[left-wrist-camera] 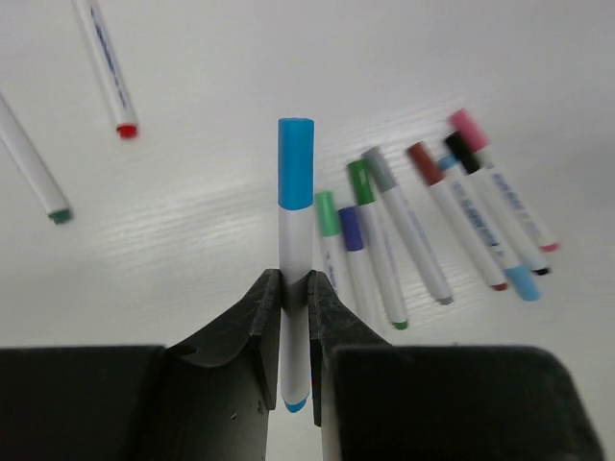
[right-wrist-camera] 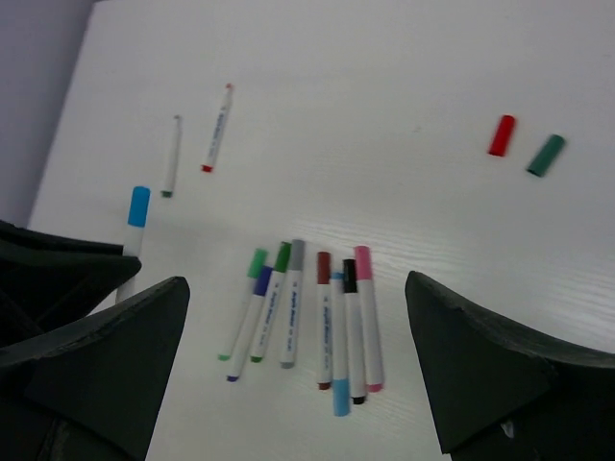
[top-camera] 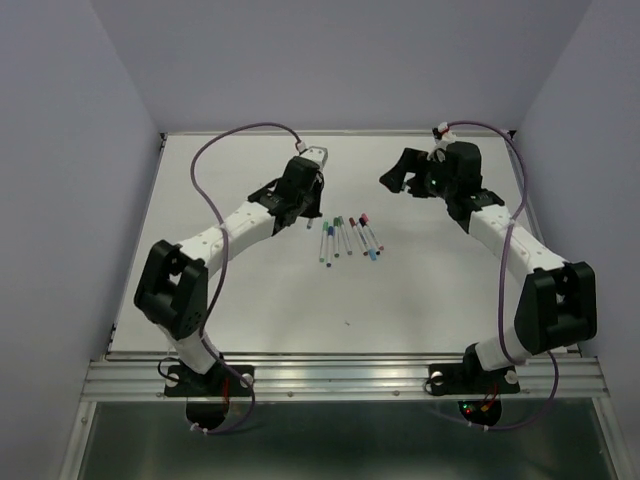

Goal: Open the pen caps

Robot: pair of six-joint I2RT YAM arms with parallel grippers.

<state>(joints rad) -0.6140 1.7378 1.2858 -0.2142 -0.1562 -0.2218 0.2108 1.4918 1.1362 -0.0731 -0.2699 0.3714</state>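
My left gripper (left-wrist-camera: 293, 279) is shut on the white barrel of a pen (left-wrist-camera: 294, 230) whose light blue cap (left-wrist-camera: 295, 163) sticks out past the fingertips, above the table. In the top view this gripper (top-camera: 302, 215) sits just left of the row of capped pens (top-camera: 345, 238). My right gripper (right-wrist-camera: 295, 280) hangs open and holds nothing, its wide jaws framing that row of pens (right-wrist-camera: 307, 307) from above; the top view shows it (top-camera: 398, 183) up at the back right. A loose red cap (right-wrist-camera: 501, 135) and a teal cap (right-wrist-camera: 546, 155) lie apart on the table.
Two uncapped pens lie away from the row, one with a red end (right-wrist-camera: 216, 130) and one with a green end (right-wrist-camera: 171, 154). The white table (top-camera: 250, 300) is walled by purple panels, and purple cables arch over both arms.
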